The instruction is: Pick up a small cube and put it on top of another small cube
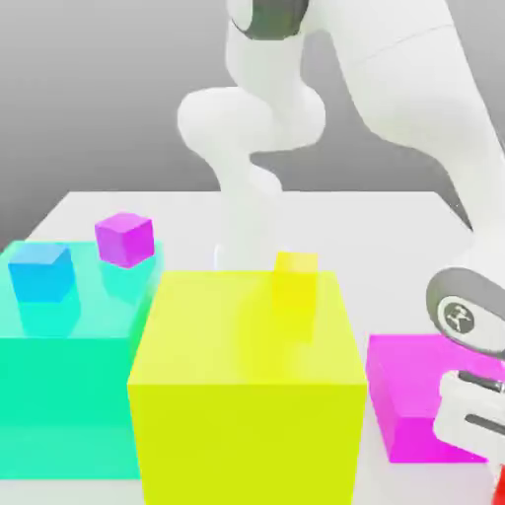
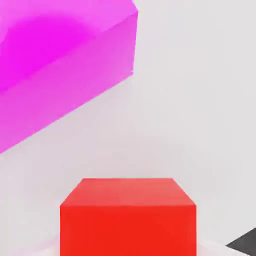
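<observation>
The hand view presents the small red cube point(image 2: 127, 216), plain and bright, on the white table point(image 2: 200, 125) near the magenta block point(image 2: 60, 60), with the gripper registered as closed, whereas the small yellow cube point(image 1: 295, 264) is displayed farther off in the exterior view.

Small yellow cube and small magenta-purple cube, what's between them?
In the exterior view, white table and the robot arm's base lie between the small yellow cube and the small magenta-purple cube.

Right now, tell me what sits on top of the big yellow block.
A small yellow cube shows at the far top edge of the big yellow block. It rests on the block; its base is in view.
</observation>
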### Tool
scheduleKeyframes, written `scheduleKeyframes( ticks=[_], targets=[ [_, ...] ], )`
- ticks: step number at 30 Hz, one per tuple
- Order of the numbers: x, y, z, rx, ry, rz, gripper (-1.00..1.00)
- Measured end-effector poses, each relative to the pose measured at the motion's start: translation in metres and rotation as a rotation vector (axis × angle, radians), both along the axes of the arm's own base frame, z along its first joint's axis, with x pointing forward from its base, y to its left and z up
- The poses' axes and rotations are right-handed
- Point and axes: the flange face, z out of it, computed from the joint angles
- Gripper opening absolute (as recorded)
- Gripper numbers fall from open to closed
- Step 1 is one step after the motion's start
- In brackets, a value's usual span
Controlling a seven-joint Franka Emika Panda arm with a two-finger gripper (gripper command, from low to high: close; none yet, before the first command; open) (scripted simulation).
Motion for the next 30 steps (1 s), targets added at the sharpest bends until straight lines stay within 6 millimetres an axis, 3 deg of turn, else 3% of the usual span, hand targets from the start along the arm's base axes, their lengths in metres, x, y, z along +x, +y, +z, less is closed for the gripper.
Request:
scheduleKeyframes(
  ticks=[4, 10, 15, 18, 22, 30],
  targets=[
    [0.001, -0.033, 0.032, -0.098, -0.003, 0.041, -1.0],
    [-0.011, -0.064, 0.09, -0.225, 0.017, 0.153, -1.0],
    [-0.023, -0.109, 0.134, -0.277, 0.036, 0.214, -1.0],
    [-0.038, -0.124, 0.162, -0.281, 0.042, 0.271, -1.0],
    [-0.056, -0.166, 0.198, -0.25, 0.051, 0.3, -1.0],
    [-0.11, -0.224, 0.258, -0.083, 0.028, 0.43, -1.0]
  ],
)
